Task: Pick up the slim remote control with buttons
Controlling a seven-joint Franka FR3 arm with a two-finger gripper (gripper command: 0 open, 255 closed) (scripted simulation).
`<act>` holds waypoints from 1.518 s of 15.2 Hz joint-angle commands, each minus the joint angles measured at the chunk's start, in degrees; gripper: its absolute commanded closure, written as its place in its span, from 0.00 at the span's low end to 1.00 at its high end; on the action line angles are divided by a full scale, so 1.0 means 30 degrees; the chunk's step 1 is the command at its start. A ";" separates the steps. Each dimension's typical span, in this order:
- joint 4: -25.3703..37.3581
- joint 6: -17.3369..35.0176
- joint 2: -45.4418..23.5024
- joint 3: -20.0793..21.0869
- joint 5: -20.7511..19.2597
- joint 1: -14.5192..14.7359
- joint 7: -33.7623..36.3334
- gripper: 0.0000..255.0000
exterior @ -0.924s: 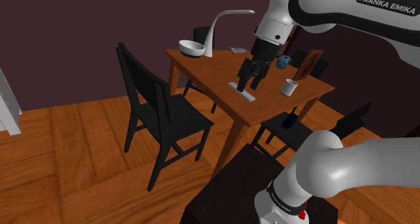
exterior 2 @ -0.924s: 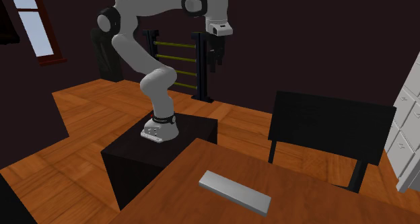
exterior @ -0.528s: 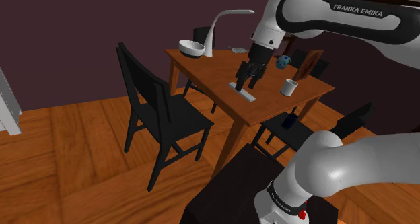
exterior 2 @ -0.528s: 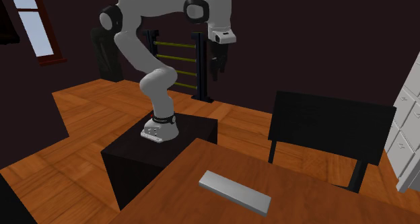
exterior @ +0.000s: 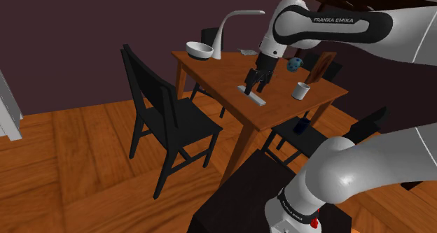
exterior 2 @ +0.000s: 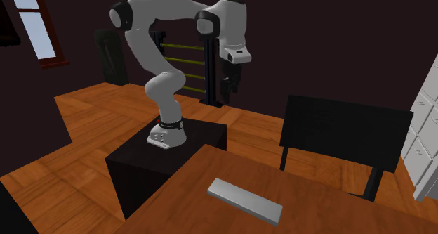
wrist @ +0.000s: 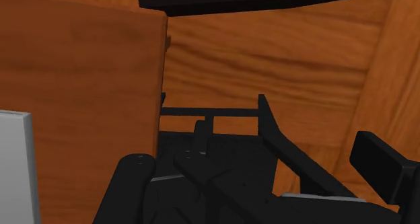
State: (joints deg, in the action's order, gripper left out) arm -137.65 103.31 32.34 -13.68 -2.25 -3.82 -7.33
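Jaws: spread, empty, above and just aside of the grey remote [exterior: 253,96] on the table [exterior: 280,109]. Risk: offset descent grips nothing.

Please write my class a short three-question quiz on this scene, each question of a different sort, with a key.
1. True or false: the gripper is holding the grey remote off the surface.
2. In the shoulder view, what stands to the right of the remote? A) a white mug B) a red book C) a green bottle
3. Fill in: the remote lies flat on the wooden ____.

Key: 1 false, since the remote lies unheld; 2 A; 3 table.
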 commanded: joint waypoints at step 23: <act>0.9735 0.5385 -1.5419 -0.5195 0.3166 -0.2857 -0.8518 0.00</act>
State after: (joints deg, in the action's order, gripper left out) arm -110.04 119.00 -11.70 -29.02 6.19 -11.48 -31.49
